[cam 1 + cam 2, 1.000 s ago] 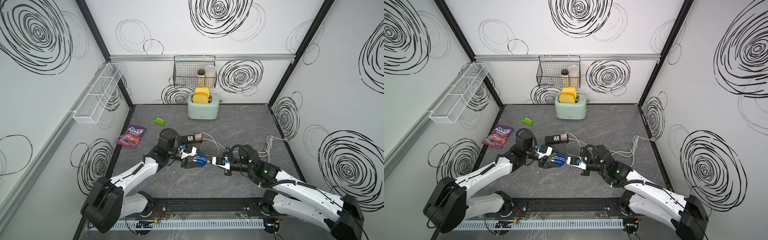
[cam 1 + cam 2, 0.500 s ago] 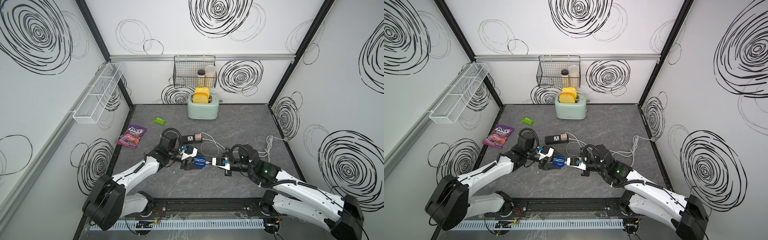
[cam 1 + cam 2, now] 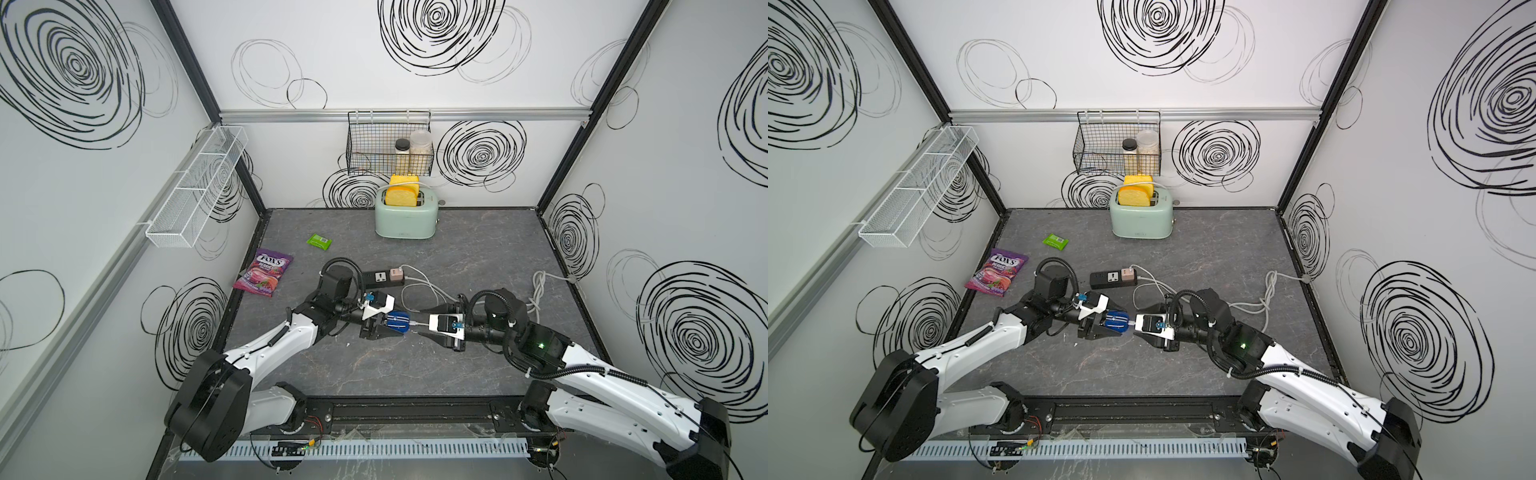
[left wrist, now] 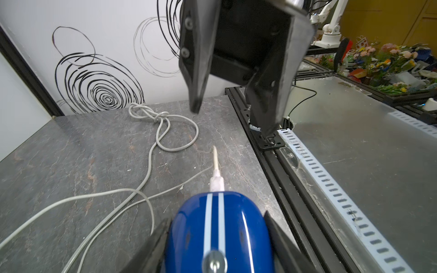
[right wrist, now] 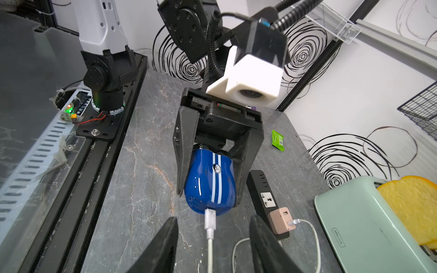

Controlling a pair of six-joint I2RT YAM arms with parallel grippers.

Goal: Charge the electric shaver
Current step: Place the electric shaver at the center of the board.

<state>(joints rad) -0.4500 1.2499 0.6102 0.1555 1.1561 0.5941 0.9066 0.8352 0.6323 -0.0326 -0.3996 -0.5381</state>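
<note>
Electric shaver (image 3: pixel 397 325) sits lower centre in both top views, well above the tabletop (image 3: pixel 457 257), clamped by its sides in the left gripper (image 5: pixel 210 193). The white USB plug (image 5: pixel 210 219) is in the shaver's end, and its cable (image 5: pixel 209 250) runs to the pinkish adapter (image 5: pixel 281 218) on the black power strip (image 5: pixel 260 189). The right gripper (image 4: pixel 231 121) is spread, its jaws on either side of the plug and gripping nothing. This looks like the release after insertion. You should pull the right arm straight back along the cable line so neither jaw hooks the cable. Hold the left clamp steady meanwhile. I can't tell whether the plug is fully seated, so check before you lower the shaver, and leave slack.
</note>
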